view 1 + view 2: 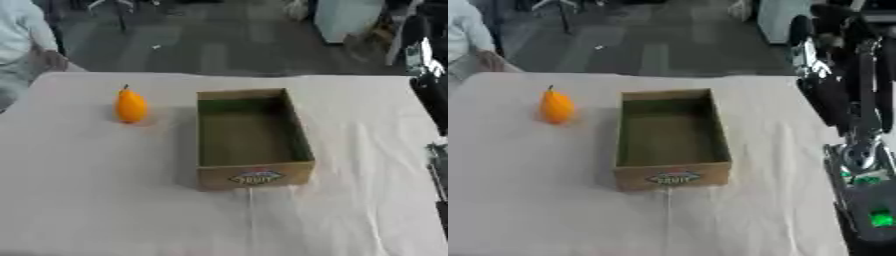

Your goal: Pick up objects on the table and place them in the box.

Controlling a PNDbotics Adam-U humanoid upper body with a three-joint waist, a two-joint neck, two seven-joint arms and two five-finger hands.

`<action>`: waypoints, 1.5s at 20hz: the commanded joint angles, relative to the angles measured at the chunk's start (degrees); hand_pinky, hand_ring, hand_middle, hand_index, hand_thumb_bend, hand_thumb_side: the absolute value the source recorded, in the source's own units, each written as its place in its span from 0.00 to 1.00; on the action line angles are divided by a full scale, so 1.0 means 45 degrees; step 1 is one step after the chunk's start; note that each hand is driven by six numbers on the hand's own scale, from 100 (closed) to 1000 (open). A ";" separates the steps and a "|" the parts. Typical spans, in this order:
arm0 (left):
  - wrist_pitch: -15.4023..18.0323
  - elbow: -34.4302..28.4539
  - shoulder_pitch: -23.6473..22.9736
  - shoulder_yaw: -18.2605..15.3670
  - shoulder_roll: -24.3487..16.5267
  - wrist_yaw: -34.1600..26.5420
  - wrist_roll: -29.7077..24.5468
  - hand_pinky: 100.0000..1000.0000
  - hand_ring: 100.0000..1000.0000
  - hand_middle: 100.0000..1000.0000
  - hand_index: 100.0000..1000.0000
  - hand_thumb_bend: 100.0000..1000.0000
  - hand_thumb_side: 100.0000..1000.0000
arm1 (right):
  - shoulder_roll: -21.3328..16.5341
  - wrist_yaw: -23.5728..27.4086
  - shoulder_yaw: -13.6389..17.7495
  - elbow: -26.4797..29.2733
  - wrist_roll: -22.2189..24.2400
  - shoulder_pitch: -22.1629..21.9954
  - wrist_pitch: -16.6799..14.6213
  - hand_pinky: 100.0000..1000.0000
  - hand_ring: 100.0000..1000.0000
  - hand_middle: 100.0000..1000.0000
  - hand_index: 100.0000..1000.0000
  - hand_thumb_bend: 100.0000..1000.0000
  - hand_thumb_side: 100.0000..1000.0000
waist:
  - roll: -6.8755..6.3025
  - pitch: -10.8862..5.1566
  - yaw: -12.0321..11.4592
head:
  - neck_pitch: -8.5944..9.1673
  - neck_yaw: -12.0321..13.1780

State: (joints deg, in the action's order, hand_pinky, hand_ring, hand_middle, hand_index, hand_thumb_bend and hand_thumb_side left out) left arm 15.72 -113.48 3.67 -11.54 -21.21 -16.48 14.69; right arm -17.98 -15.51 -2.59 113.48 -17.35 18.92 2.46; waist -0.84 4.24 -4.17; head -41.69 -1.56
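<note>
While the orange pear-shaped fruit (130, 106) stands upright just left of the box (253, 172), that box sits empty, open side up, ready for your drop. Your right arm (852, 100) waits right of it; its fingers I cannot tell.

Orange pear (130, 106), brown box (254, 176)

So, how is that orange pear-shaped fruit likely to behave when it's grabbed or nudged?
The fruit stands upright on a rounded base, so a nudge would probably tip it and let it roll. Its skin looks smooth, perhaps slippery. It seems rigid, likely keeping its shape. The box beside it sits apart, so it wouldn't stop it.
</note>
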 commanded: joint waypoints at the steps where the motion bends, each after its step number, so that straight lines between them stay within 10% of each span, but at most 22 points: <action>1: 0.0094 -0.0246 0.0257 -0.0012 -0.0555 0.0159 0.0028 0.60 0.49 0.47 0.67 0.00 0.51 | -0.0564 -0.0091 -0.0025 0.0247 -0.0013 0.0506 0.0007 0.47 0.77 0.49 0.75 0.28 0.67 | -0.0030 0.0097 0.0029 | -0.0208 0.0020; 13: 0.0570 -0.0246 0.0839 0.0074 -0.1878 0.1371 0.0067 0.60 0.49 0.49 0.72 0.00 0.50 | -0.1418 -0.0467 -0.0285 0.0247 0.0075 0.2087 0.0155 0.49 0.79 0.52 0.76 0.32 0.68 | -0.0350 0.1650 0.0217 | -0.0303 0.0004; 30: 0.0461 -0.0246 0.0663 0.0046 -0.4731 0.4295 0.0561 0.64 0.54 0.58 0.82 0.08 0.51 | -0.1488 -0.0768 -0.0301 0.0247 0.0142 0.2088 0.0379 0.49 0.80 0.52 0.77 0.33 0.69 | -0.0635 0.1924 0.0513 | -0.0153 -0.0014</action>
State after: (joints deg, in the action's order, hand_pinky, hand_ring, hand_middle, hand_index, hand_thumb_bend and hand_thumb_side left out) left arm 18.12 -113.50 6.42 -10.83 -39.77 1.88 16.95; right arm -23.49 -18.59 -4.30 113.48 -16.69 27.72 4.11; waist -3.74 13.89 -1.81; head -42.69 -1.67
